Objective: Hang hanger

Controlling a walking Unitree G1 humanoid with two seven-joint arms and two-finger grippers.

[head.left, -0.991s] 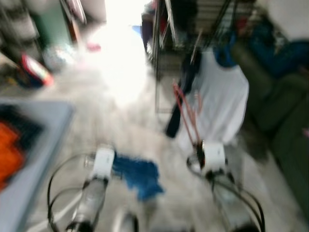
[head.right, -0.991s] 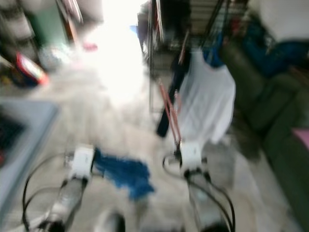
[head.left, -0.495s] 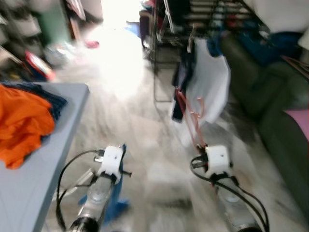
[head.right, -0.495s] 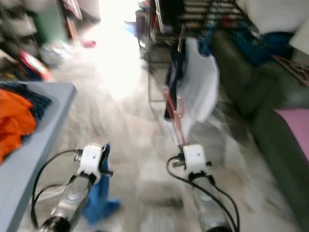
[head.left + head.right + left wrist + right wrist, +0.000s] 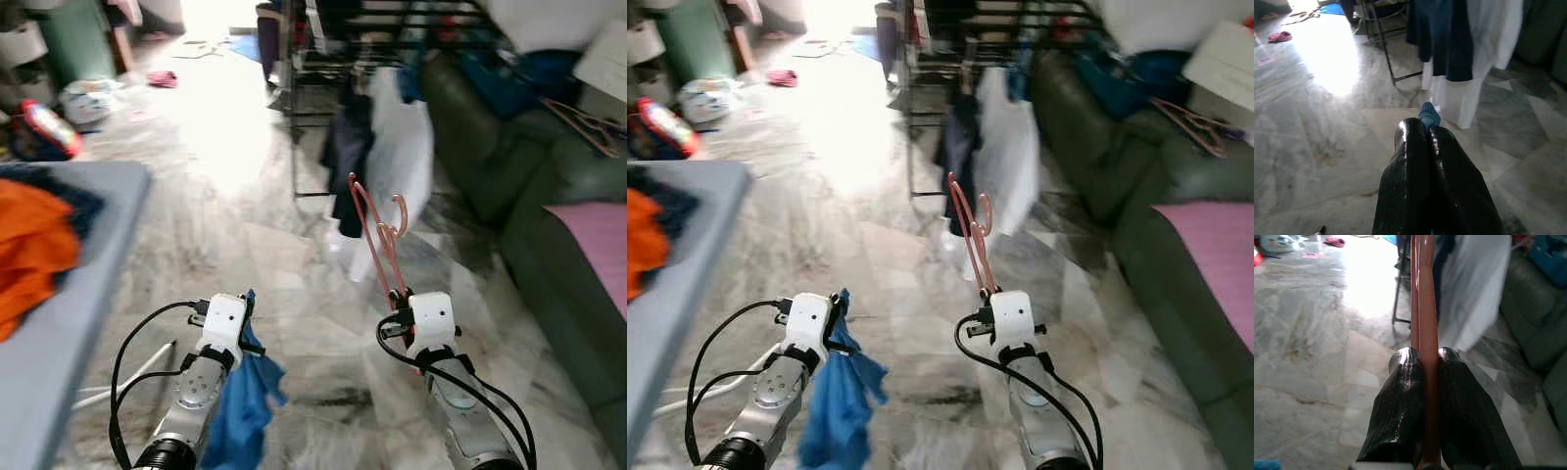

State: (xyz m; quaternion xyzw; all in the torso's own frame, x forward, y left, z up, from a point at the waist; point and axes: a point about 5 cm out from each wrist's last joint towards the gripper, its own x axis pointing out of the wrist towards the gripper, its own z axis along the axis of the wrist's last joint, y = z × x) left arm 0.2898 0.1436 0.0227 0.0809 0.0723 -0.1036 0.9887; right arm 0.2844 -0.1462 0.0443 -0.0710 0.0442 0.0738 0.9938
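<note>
Worktop: grey, at the robot's far left, carrying an orange garment; well apart from the route ahead.
Left end effector: fingers pressed together on a blue cloth that hangs down below the wrist; low, and farther from the rack than the right one.
Floor: pale marble, open and glare-lit between the robot and the rack; small litter lies only at the far end.
Clothes rack: dark metal frame ahead, slightly right of centre, with a dark garment and a white garment hanging from it.
Hanger: pink, held by one end; long axis rises up and forward toward the rack, free end uppermost and hook near the white garment in the head views.
Right end effector: clamped narrowly on the hanger's bars; judged the nearer arm for the hang.
Key relation: the rack rail lies ahead of and above the hook; a closer approach seems needed.
Right edge: green sofa flanks the path, narrowing the room on that side.
</note>
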